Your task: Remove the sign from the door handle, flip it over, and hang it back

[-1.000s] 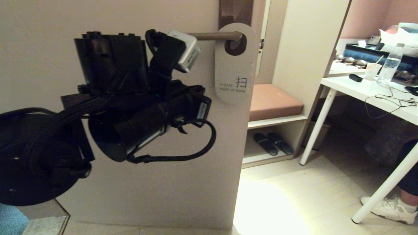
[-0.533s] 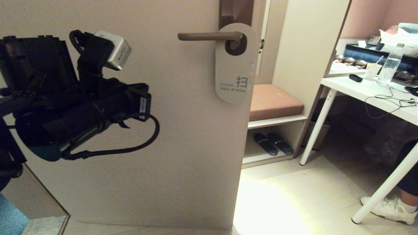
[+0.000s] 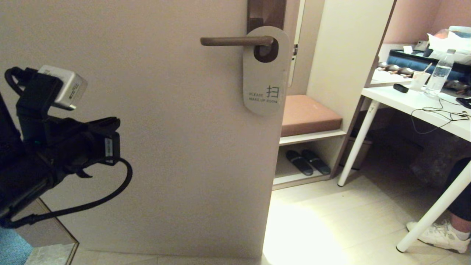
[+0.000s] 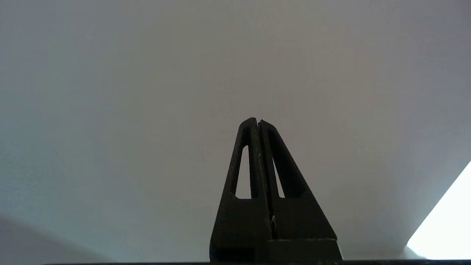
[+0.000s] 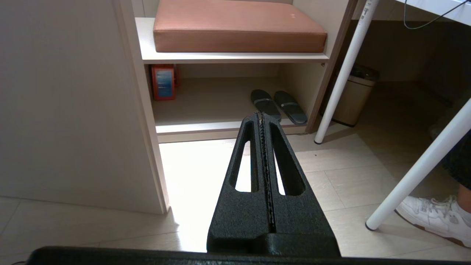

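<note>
The sign (image 3: pixel 265 77) hangs by its oval hole on the door handle (image 3: pixel 232 41), its pale grey-white "MAKE UP ROOM" face outward. The handle is a dark bronze lever on a tall brown backplate (image 3: pixel 265 13). My left arm (image 3: pixel 66 147) is low at the far left, well away from the handle and sign. My left gripper (image 4: pixel 257 120) is shut and empty, facing the plain door (image 3: pixel 165 129). My right gripper (image 5: pixel 261 114) is shut and empty, pointing roughly level; it does not show in the head view.
To the door's right is a shelf bench with a brown cushion (image 3: pixel 309 114) and dark slippers (image 3: pixel 307 162) beneath. A white table (image 3: pixel 423 106) with a bottle and cables stands at right, with a person's white shoe (image 3: pixel 439 232) beside its leg and a bin (image 5: pixel 353 99) under it.
My left arm has drawn back from just beside the handle, moving down and to the left. The sign still hangs on the handle, unmoved.
</note>
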